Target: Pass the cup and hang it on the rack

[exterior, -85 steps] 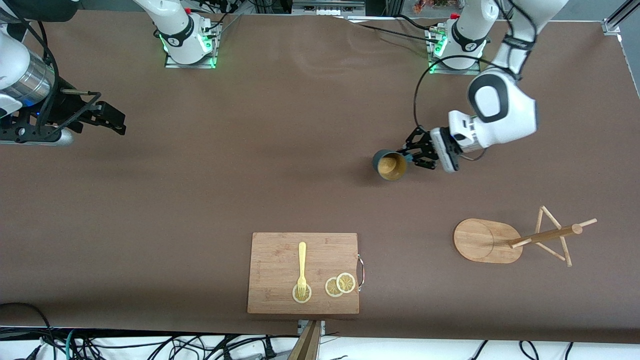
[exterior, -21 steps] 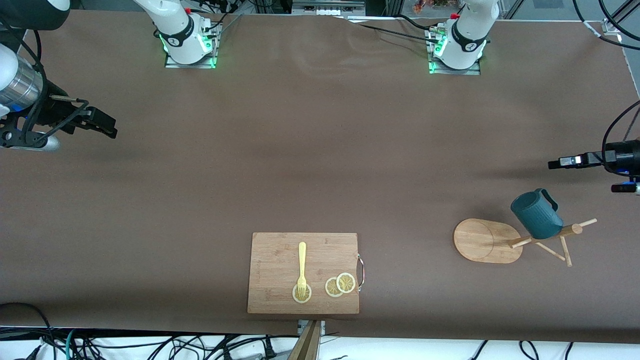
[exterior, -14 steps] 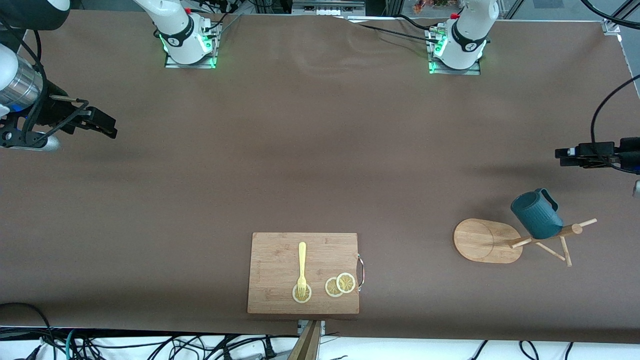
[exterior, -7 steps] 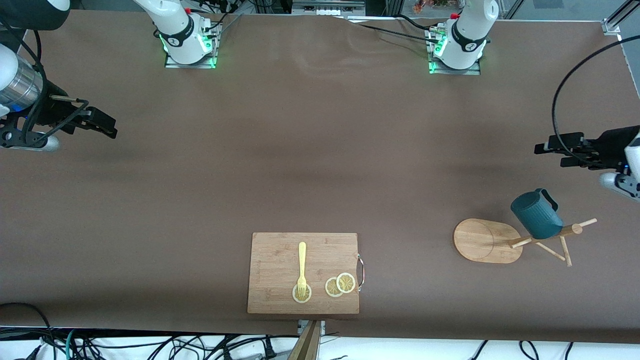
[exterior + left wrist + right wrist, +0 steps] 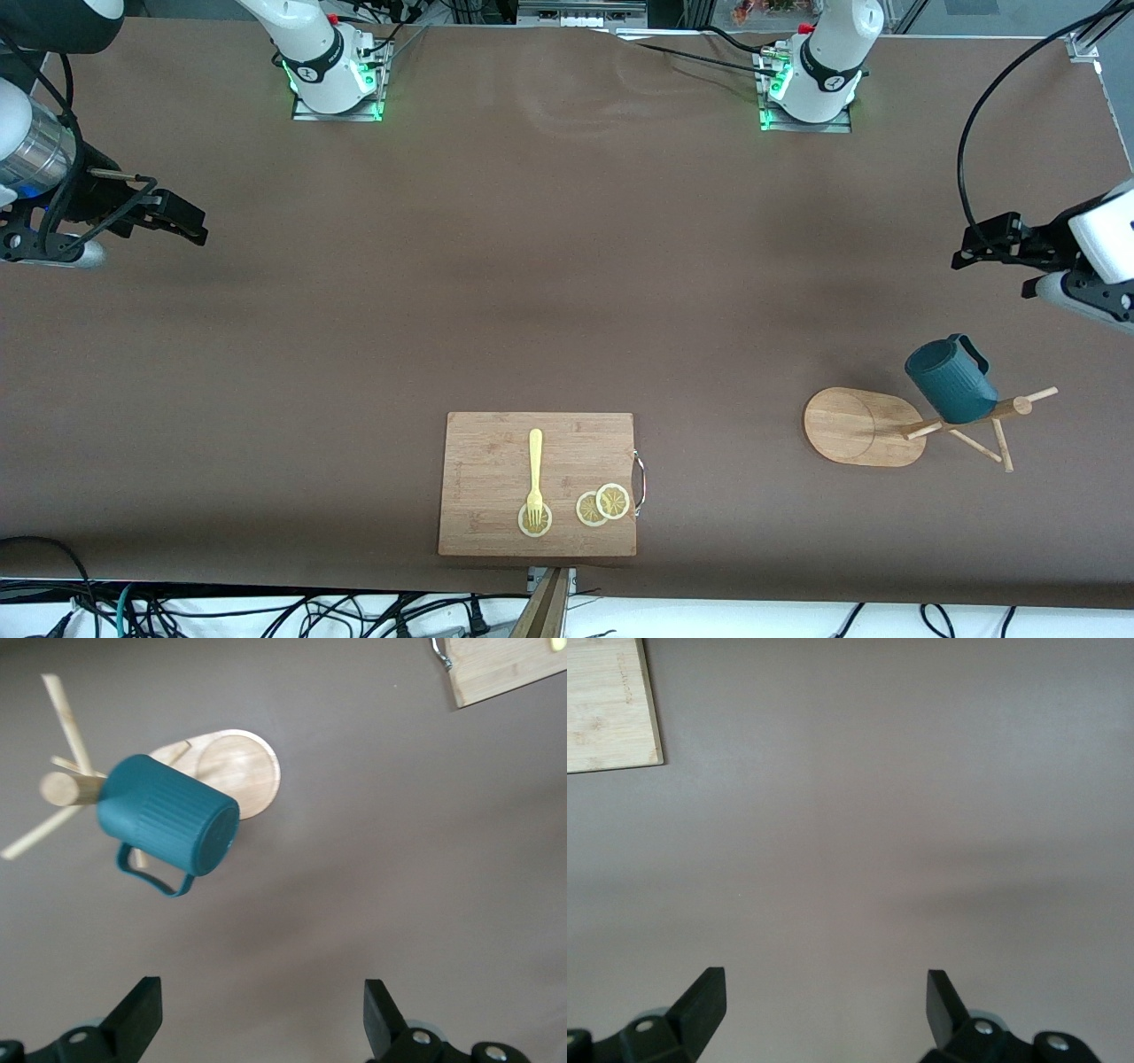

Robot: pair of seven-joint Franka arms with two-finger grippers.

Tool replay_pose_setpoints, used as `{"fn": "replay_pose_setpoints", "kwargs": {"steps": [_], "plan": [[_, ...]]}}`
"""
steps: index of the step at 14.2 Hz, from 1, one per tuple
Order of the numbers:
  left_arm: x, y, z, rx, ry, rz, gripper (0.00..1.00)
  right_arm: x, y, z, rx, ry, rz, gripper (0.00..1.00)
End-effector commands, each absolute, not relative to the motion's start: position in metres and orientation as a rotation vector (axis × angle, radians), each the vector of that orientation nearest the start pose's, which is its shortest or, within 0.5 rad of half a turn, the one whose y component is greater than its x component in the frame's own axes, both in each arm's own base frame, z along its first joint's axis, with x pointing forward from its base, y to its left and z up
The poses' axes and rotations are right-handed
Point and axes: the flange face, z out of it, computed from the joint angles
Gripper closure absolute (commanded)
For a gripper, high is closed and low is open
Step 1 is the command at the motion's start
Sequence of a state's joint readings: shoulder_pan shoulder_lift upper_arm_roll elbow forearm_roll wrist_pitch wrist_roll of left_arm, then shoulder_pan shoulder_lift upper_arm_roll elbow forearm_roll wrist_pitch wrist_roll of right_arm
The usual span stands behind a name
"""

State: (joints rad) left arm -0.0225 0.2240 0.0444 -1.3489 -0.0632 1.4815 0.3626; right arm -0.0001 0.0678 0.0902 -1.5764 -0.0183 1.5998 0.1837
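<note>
Brown counter (image 5: pixel 549 292), wide and mostly bare. Looks like the last step: one cup (image 5: pixel 950 381) hangs on one rack (image 5: pixel 864 426) toward the left arm's end. Left gripper (image 5: pixel 974 248), jaws open and empty, over bare counter near the rack. Right gripper (image 5: pixel 182 220) waiting, jaws open. Next calls only for parking clear. One cutting board (image 5: pixel 538 484), one fork (image 5: pixel 535 474), three lemon slices (image 5: pixel 603 504).

cup (image 5: pixel 950 383) on rack (image 5: pixel 864 427) | cutting board (image 5: pixel 496 461) at front middle of counter

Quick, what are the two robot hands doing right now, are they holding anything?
Left gripper: open, empty, over bare table near the rack, where the cup hangs.
Right gripper: open, empty, waiting.
</note>
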Motion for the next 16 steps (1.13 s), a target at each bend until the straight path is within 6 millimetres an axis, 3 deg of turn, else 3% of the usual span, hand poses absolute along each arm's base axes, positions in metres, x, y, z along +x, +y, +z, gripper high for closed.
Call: {"fn": "replay_pose_setpoints", "kwargs": {"steps": [1, 4, 9, 16], "plan": [[0.596, -0.02, 0.62, -3.041, 0.565, 0.076, 0.0, 0.572, 0.047, 0.589, -3.154, 0.163, 0.057, 0.0], [0.582, -0.021, 0.626, -3.082, 0.324, 0.092, 0.0, 0.572, 0.047, 0.589, -3.155, 0.163, 0.059, 0.0], [0.571, -0.018, 0.623, -3.157, 0.197, 0.112, 0.0, 0.572, 0.047, 0.589, -3.155, 0.163, 0.059, 0.0], [0.584, -0.021, 0.612, -3.154, 0.202, 0.139, 0.0, 0.572, 0.049, 0.59, -3.155, 0.156, 0.057, 0.0]]}}
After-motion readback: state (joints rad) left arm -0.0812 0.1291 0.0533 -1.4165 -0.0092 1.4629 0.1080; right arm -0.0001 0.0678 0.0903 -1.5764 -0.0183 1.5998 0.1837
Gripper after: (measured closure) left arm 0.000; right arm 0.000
